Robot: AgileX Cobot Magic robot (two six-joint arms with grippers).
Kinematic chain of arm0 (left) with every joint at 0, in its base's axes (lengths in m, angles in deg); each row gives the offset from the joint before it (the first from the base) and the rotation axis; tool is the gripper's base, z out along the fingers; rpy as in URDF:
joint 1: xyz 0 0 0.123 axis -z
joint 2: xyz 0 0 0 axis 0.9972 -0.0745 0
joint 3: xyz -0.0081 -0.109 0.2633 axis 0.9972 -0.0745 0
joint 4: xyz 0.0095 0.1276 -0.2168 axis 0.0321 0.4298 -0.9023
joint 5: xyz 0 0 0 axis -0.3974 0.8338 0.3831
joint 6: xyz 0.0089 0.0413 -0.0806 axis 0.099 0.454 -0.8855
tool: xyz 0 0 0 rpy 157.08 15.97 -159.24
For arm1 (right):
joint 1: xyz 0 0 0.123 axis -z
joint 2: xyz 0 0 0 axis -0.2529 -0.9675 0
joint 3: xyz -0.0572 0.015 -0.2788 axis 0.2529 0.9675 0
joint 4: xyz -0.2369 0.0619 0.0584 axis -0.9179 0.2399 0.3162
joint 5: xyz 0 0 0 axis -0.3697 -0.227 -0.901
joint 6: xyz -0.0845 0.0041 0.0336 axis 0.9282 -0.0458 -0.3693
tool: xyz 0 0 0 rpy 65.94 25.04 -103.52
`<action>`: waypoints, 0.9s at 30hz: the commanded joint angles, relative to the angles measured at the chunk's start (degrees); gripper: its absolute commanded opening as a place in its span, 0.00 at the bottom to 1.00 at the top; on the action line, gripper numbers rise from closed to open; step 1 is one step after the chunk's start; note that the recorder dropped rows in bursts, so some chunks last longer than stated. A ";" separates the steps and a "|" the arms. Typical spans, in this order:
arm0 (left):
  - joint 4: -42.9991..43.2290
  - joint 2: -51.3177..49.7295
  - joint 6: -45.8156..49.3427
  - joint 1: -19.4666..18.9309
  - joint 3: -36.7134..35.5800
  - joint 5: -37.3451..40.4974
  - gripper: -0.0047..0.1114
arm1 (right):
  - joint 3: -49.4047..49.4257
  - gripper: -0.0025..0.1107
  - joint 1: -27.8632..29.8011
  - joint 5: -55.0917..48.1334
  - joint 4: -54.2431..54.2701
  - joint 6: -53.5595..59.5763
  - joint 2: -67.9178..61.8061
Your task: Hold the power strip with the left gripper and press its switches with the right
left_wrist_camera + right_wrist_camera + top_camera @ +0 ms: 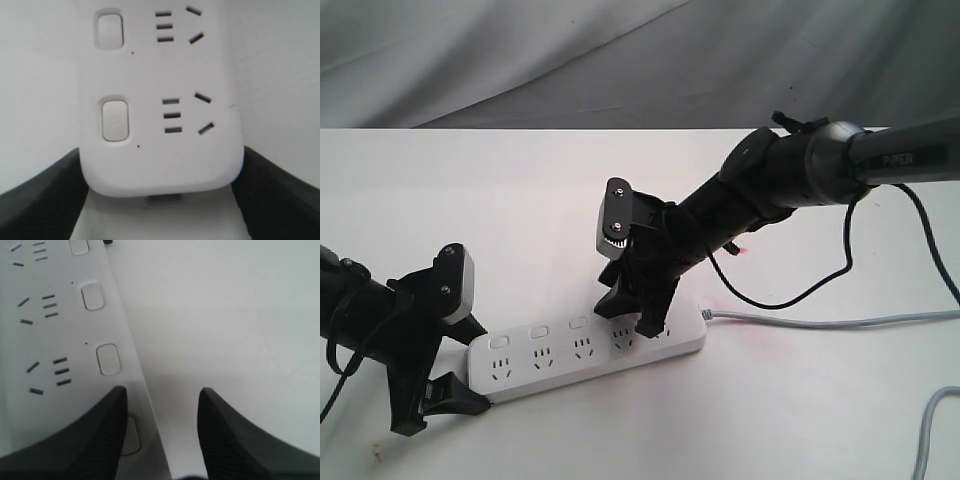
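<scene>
While I stood by the white table (820,420), the power strip (555,372) lay flat on it, running from the near left up toward the middle. Its grey cord (840,322) trailed off the far end toward the right edge. A grey cloth (620,60) hung behind the table.

The left gripper (468,365) had the cordless end of the strip between its jaws, which were closed on it. One black finger (45,200) pressed against one long side and the other against the opposite side. Seen from that wrist, the rounded end sat squarely between them, with the nearest of the switches (115,120) and its socket (187,115) just beyond the tips. The gripper's body carried a rounded black block (460,285).

From the right, a thick black arm (880,160) lettered "PiPER" slanted down over the strip, with a thin black cable (790,295) looping beneath it. The right gripper (632,315) pointed down at the half of the strip nearer the cord. Its jaws stood partly open and held nothing. From its own wrist, one fingertip (117,405) lay over the strip's edge and half covered a switch. The other hung past the strip, above bare table. From where I stood, that first tip seemed to rest on the strip's top face. Whether the button beneath it was pushed in, I could not tell. Three more switches showed uncovered between that finger and the held end, each set beside its own socket.
</scene>
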 commanded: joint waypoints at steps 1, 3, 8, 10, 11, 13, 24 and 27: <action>-0.36 0.04 0.17 0.19 0.31 0.22 0.50 | 0.55 0.40 1.72 0.30 -6.25 0.06 -1.64; -0.36 0.04 0.17 0.19 0.31 0.22 0.50 | 0.55 0.40 2.00 0.30 -6.49 -0.19 -1.64; -0.36 0.04 0.17 0.19 0.31 0.22 0.50 | 0.55 0.40 1.98 0.20 -6.40 -0.19 -4.39; -0.36 0.04 0.17 0.19 0.31 0.22 0.50 | 0.55 0.40 1.98 0.20 -5.98 -0.19 -4.76; -0.36 0.04 0.17 0.19 0.31 0.22 0.50 | 0.55 0.40 1.98 0.20 -5.98 -0.19 -5.03; -0.36 0.04 0.17 0.19 0.31 0.22 0.50 | 0.55 0.40 1.98 0.20 -5.87 -0.19 -5.01; -0.36 0.04 0.17 0.19 0.31 0.22 0.50 | 0.55 0.40 2.32 -0.31 -2.98 -0.22 4.46; -0.36 0.04 0.17 0.19 0.31 0.22 0.50 | 0.55 0.40 3.11 -0.31 -3.11 -0.89 5.34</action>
